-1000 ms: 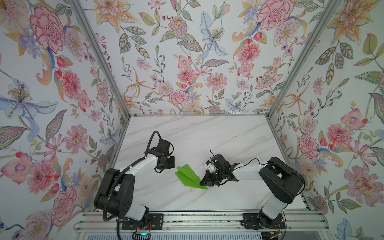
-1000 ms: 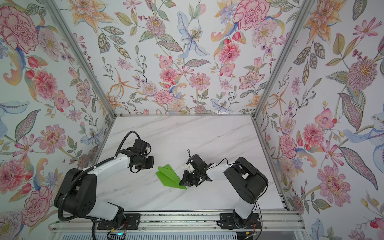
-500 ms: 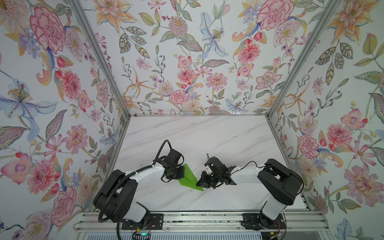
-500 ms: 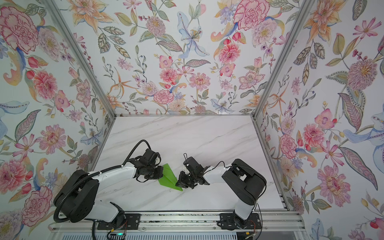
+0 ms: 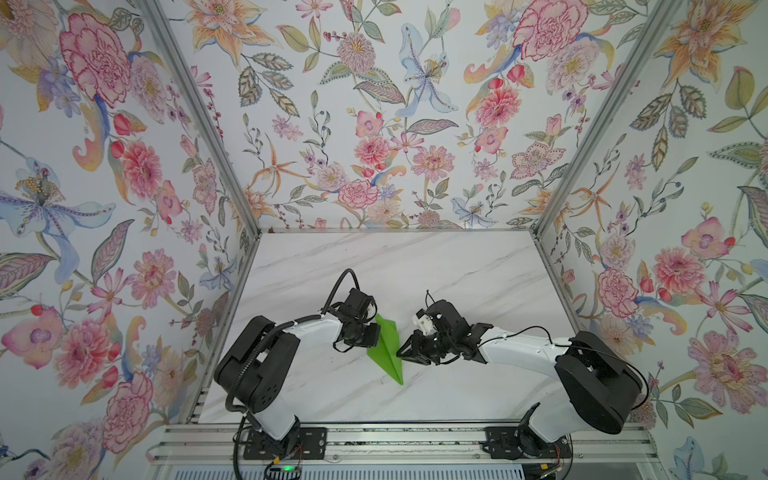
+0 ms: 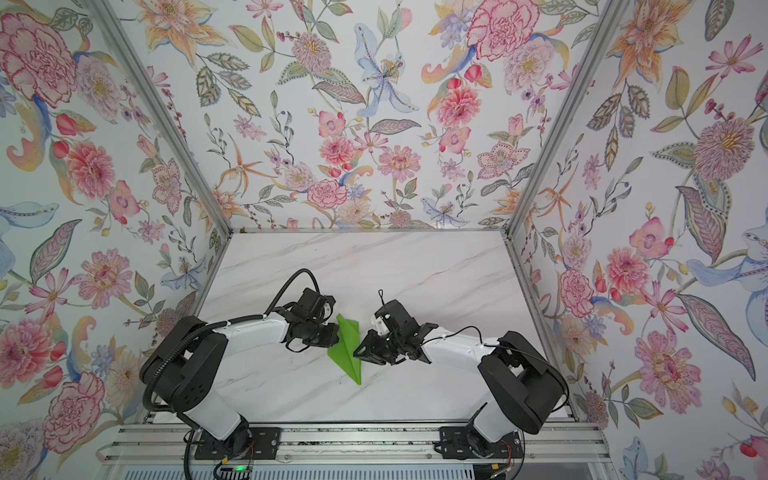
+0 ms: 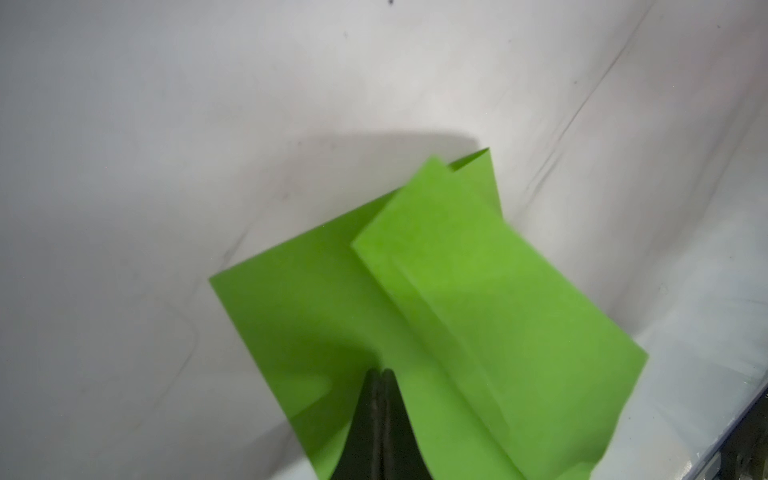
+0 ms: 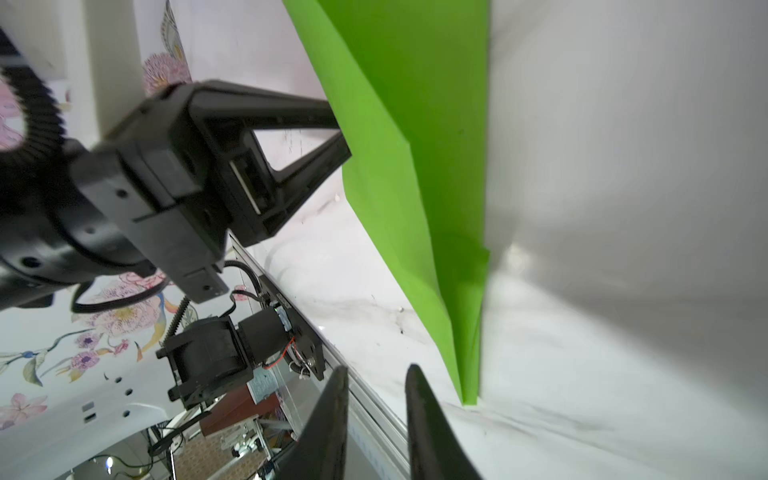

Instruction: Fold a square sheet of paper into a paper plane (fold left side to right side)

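Near rail: a metal rail (image 5: 399,440) runs along the near edge; both arm bases are bolted to it, left and right
Table: white marble top (image 5: 374,266)
Paper plane: bright green paper plane (image 5: 387,350) lies on the near middle of the table, between the two grippers; its pointed nose aims at the near edge, slightly right, and its wide tail lies farther off; a centre crease runs along it; in the left wrist view (image 7: 457,311) one flap overlaps the other
Right gripper: the right gripper (image 8: 376,370) sits just right of the plane; jaws narrowly parted with nothing between them; the nose tip shows beside its fingers
Left gripper: the left gripper (image 7: 380,372) sits just left of the plane; jaws pressed together, tips over the left wing; whether they touch the paper cannot be told
Far table: bare marble to the back wall
Walls: floral wallpaper (image 5: 374,124) on three sides
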You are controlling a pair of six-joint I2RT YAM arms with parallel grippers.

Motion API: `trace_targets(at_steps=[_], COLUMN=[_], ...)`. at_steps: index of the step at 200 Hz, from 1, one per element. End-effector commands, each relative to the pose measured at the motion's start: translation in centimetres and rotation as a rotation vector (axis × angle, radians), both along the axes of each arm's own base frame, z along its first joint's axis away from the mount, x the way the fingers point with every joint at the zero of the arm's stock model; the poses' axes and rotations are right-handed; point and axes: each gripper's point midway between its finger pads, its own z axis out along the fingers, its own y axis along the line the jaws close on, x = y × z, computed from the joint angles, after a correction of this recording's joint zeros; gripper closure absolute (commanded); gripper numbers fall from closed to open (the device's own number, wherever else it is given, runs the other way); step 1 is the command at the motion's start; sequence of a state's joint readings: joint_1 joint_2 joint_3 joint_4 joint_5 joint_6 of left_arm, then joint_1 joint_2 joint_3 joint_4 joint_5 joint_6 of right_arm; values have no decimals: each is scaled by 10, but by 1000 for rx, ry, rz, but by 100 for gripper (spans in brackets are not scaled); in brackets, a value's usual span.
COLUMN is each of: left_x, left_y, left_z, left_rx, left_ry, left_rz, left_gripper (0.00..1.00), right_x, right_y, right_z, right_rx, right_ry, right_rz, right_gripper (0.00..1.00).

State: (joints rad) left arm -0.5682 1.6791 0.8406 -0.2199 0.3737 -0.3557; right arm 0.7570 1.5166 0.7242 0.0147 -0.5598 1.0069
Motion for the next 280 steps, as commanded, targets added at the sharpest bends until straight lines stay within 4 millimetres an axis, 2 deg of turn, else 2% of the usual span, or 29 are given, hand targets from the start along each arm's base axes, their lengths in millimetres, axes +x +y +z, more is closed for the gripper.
trace_targets(at_steps=[1,17,31,92,121,164,199,236,266,280], left_x=[-12,-9,-6,-5,-6,-7,-7,0,11,17], left_y=[6,2,-2,-17,-19,-20,-21,-21,-16,-10], left_z=[-25,-26,-26,-32,-31,-30,-27,-8,27,46], left_rx=[75,68,53,25,22,5,-8,-18,-14,-5], left_ry=[52,47,45,59,60,57,50,-7,-109,-160], left_rz=[-77,-90,-97,-115,-111,-99,-96,-83,-49,-29], left_gripper=[100,100,100,100,100,100,100,100,100,100], right_x=[3,11,14,22,26,28,30,31,33,34], right_y=[-30,-43,-47,-29,-21,-11,-8,-12,-22,-31], right_z=[-20,-30,-38,-64,-70,-66,-63,-54,-40,-30], right_rx=[-56,-69,-60,32,68,113,121,99,15,-54], right_ry=[19,28,43,93,106,98,88,66,14,-22], right_rz=[-41,-82,-92,-68,-79,-76,-76,-81,-76,-68], right_gripper=[72,71,69,65,64,65,73,90,100,100])
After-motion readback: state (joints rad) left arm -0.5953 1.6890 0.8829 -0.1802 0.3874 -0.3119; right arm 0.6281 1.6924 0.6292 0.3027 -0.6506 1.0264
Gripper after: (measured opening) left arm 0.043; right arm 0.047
